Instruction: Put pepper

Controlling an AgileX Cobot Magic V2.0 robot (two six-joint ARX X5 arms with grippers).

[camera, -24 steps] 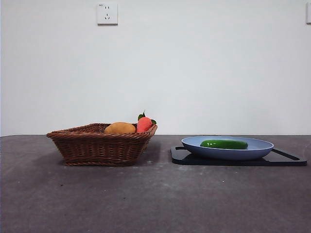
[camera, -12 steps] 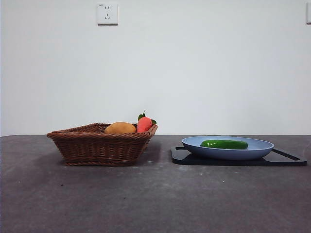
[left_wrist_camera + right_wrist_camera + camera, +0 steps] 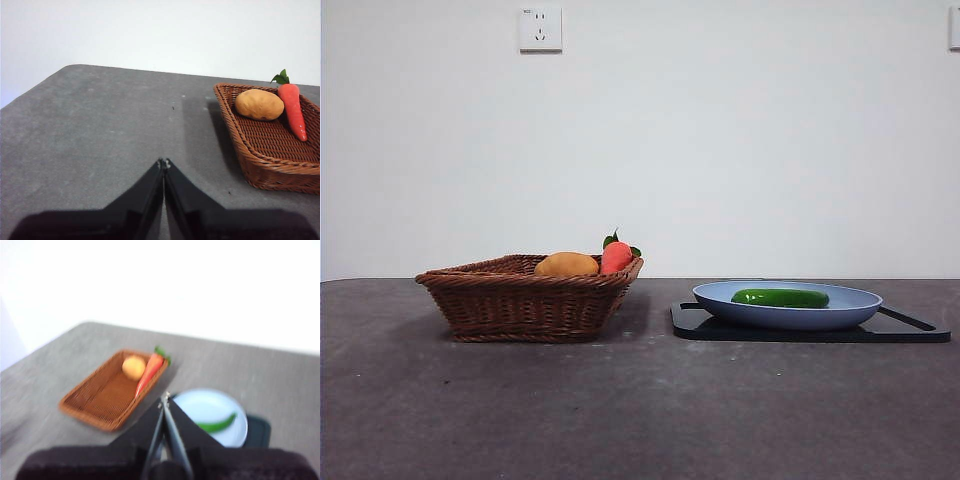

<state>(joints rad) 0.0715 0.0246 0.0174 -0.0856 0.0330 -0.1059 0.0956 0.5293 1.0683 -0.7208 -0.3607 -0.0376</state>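
Pepper is the task's thing, yet going left to right the wicker basket comes first, holding a rounded yellow-orange item and a red-orange carrot-like item with green leaves. Right of it, a pale blue plate sits on a black tray, and the pepper lies lengthwise in the plate. Glossy, smooth and long, it probably feels light, firm and slippery; gripping across its middle looks safest. Neither arm shows in the front view. The left gripper hangs above bare table near the basket, jaws pressed together; the right gripper, high above basket and plate, is likewise pressed together.
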